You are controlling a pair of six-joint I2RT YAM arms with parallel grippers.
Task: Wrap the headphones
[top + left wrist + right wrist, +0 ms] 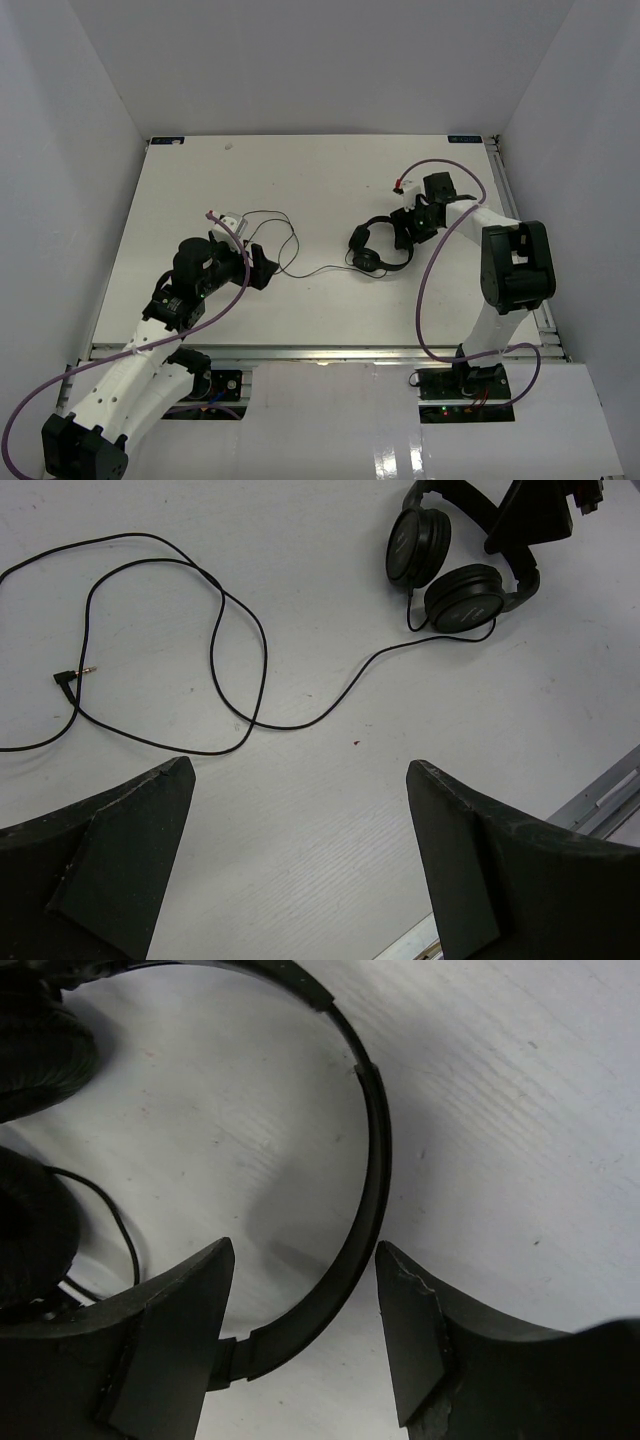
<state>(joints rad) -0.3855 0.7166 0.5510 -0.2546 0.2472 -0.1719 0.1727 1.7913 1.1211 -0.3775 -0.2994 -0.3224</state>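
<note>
The black headphones (372,255) lie flat on the white table, right of centre. In the left wrist view both round earcups (462,597) show at the top right. Their thin black cord (318,270) runs left in loose loops (262,660) and ends in an angled plug (68,675). My right gripper (406,228) is low over the headband (370,1180). Its jaws straddle the band, still apart, with the right finger almost touching it (305,1248). My left gripper (266,268) is open wide above bare table (300,770), just short of the cord loops, with nothing between its fingers.
Thick purple robot cables (430,280) arc beside both arms. A metal rail (320,352) runs along the table's near edge and shows at the lower right of the left wrist view (600,800). White walls enclose the table on three sides.
</note>
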